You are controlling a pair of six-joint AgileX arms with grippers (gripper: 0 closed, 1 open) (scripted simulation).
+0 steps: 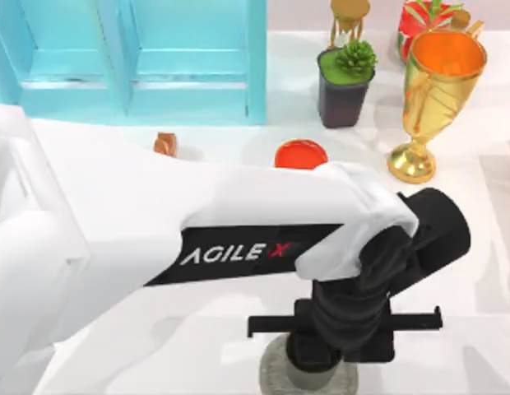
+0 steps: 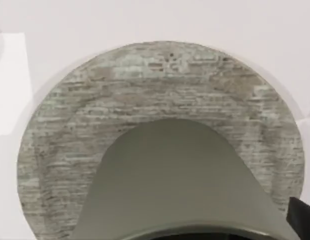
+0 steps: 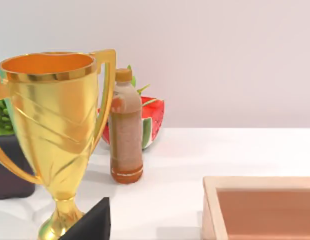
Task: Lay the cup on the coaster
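— Grey cup over the stone coaster, bottom centre of the top frame?
— Yes, right at the left pincer, though whether it is gripped cannot be told. Lower straight, centre, then release gently.

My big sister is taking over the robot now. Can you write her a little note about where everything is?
Left end effector: low over the coaster at the table's front edge, with the cup right at it. Whether it grips the cup cannot be told.
Right arm: parked at the right, near the gold trophy.
Done: cup brought to the coaster, apparently on it.
Left: make sure the cup rests there, let go, lift away.
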